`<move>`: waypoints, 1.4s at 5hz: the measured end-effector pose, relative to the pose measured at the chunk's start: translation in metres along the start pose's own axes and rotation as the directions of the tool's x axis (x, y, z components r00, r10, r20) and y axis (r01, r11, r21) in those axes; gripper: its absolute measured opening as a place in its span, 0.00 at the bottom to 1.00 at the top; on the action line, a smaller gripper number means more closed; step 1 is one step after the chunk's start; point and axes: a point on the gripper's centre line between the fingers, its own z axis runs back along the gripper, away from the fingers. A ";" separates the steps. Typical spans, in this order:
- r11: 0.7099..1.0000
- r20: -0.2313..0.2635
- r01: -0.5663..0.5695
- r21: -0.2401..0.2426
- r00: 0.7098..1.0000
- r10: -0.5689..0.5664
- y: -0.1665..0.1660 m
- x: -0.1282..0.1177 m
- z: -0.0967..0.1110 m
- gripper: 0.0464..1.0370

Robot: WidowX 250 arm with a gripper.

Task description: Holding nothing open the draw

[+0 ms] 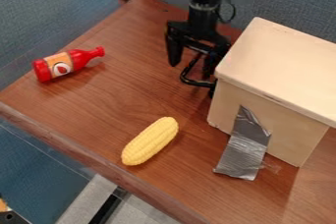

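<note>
The wooden drawer box (277, 66) sits along the worktop's (125, 112) right side, a strip of silver tape (244, 149) slanting from its front down towards the wood. By its far left corner hangs the black gripper (192, 60), jaws spread apart, released. Yellow corn (150, 141) lies near the front edge; a red bottle (68, 64) lies by the left edge, well apart from the box.

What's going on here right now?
The robot's gripper, its fingers apart, is down beside the wooden box, next to a curved black piece that looks like a handle. I can't tell whether they touch, or how far any drawer is out. Nothing is being lifted. The corn and the red bottle lie on the table, away from the gripper.
</note>
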 end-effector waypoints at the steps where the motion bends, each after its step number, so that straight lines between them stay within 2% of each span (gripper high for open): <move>1: 1.000 -0.020 0.000 0.005 1.000 0.000 0.001 0.001 -0.015 0.91; 2: 1.000 -0.009 -0.011 0.008 1.000 0.011 0.002 0.005 -0.015 0.61; 3: 1.000 -0.021 -0.020 -0.013 1.000 0.019 0.006 0.007 -0.013 0.31; 4: 1.000 -0.024 -0.015 -0.022 1.000 0.015 0.012 0.008 -0.010 0.12; 5: 1.000 -0.030 -0.016 -0.021 0.999 0.015 0.027 0.010 -0.005 0.09; 7: 0.997 -0.040 -0.069 -0.021 0.997 0.068 0.055 0.008 -0.002 0.09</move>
